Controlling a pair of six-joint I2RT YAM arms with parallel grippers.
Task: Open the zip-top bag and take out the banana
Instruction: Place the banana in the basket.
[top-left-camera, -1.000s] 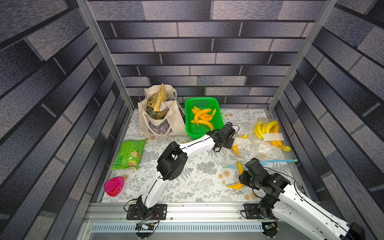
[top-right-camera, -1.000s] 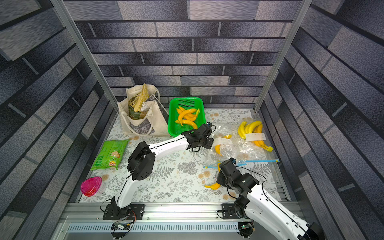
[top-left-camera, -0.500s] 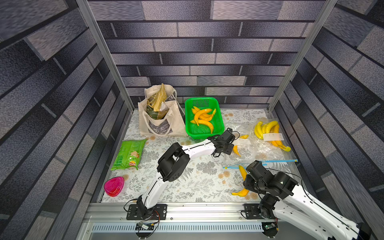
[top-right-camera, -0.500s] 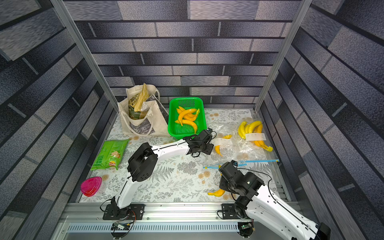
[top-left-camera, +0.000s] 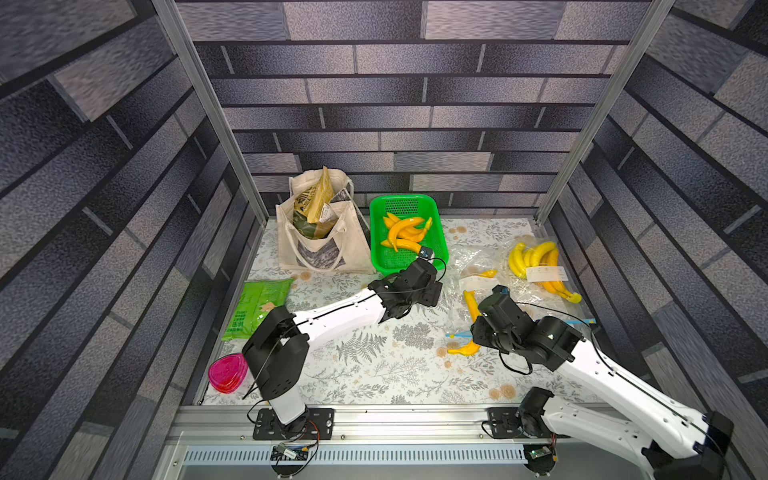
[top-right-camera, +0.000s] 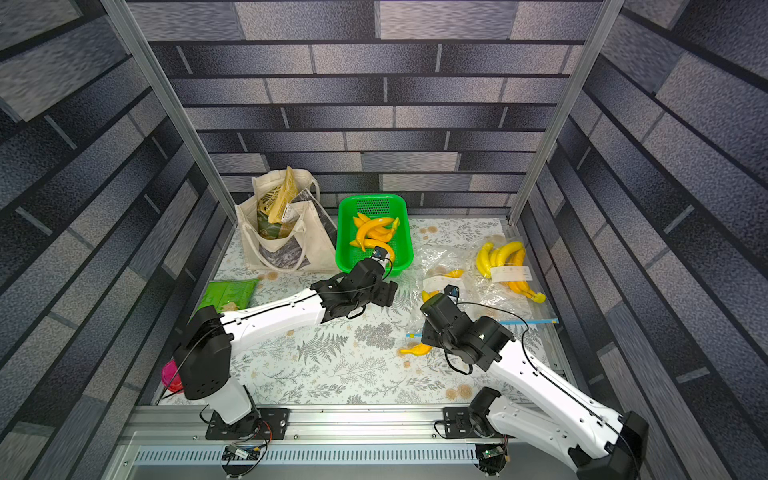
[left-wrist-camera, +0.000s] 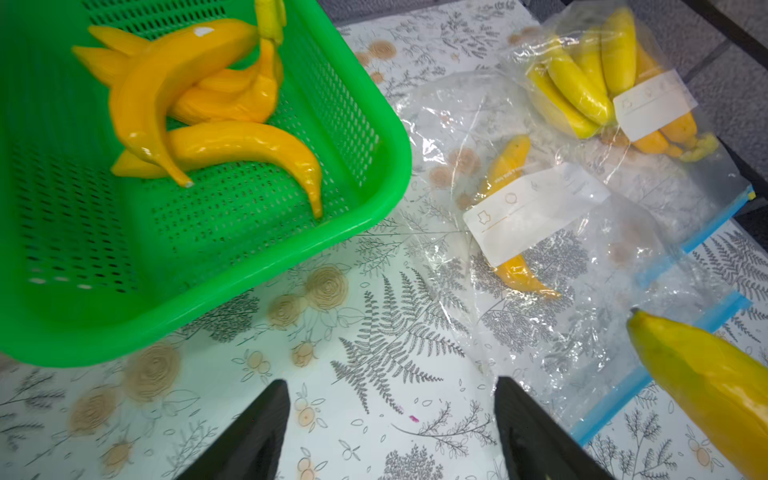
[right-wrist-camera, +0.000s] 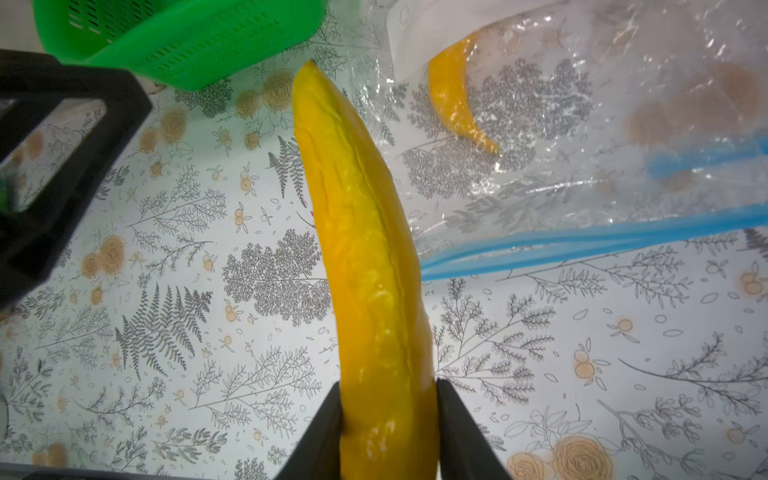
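My right gripper (right-wrist-camera: 388, 415) is shut on a yellow-orange banana (right-wrist-camera: 357, 232), gripped around its middle and held over the floral table. Both top views show that banana (top-left-camera: 463, 348) (top-right-camera: 415, 350) poking out from under the right wrist, beside the mouth of the clear zip-top bag (top-left-camera: 478, 266). The bag's blue zip strip (right-wrist-camera: 582, 241) lies open next to the banana. Another banana (left-wrist-camera: 505, 166) stays inside the bag under a white label (left-wrist-camera: 536, 212). Between the green basket and the bag, my left gripper (left-wrist-camera: 388, 399) (top-left-camera: 432, 291) hangs open and holds nothing.
A green basket (top-left-camera: 401, 198) with several bananas stands at the back. A second clear bag with a banana bunch (top-left-camera: 536, 262) lies at the right. A cloth tote (top-left-camera: 320, 237), a green snack packet (top-left-camera: 257, 303) and a pink object (top-left-camera: 226, 372) sit on the left.
My left gripper has opened wider and drawn back leftward from the bag. My right gripper has carried the banana a little leftward and farther from the front edge.
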